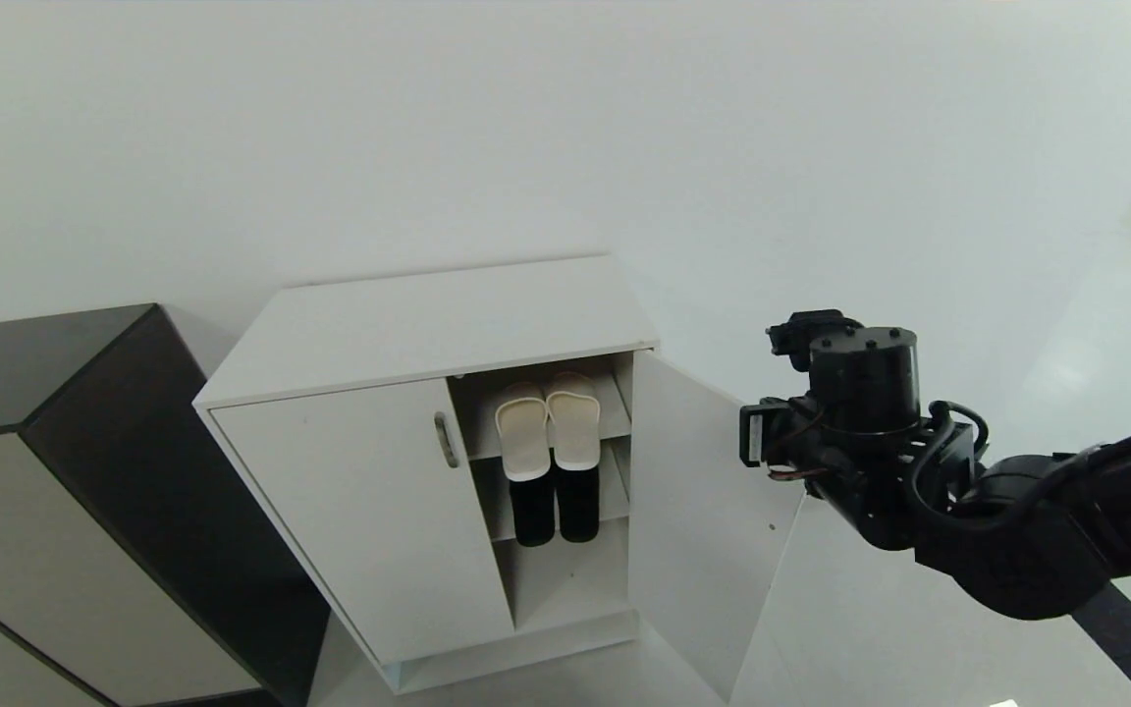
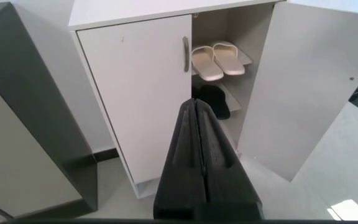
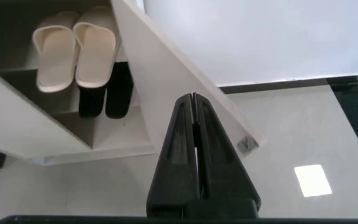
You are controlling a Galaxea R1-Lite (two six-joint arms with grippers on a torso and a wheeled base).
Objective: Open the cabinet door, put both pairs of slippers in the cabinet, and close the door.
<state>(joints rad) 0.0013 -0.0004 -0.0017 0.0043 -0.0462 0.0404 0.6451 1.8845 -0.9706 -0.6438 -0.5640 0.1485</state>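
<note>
Door [image 1: 693,511] stands open near clenched right hand [image 3: 194,101]; left hand [image 2: 196,104] clenched; dark cabinet [image 1: 84,422] adjacent

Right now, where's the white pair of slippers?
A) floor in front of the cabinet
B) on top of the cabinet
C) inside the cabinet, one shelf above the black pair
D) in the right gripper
C: the white slippers lie side by side on the upper shelf inside the cabinet, directly above the black slippers, visible past the open door.
</note>
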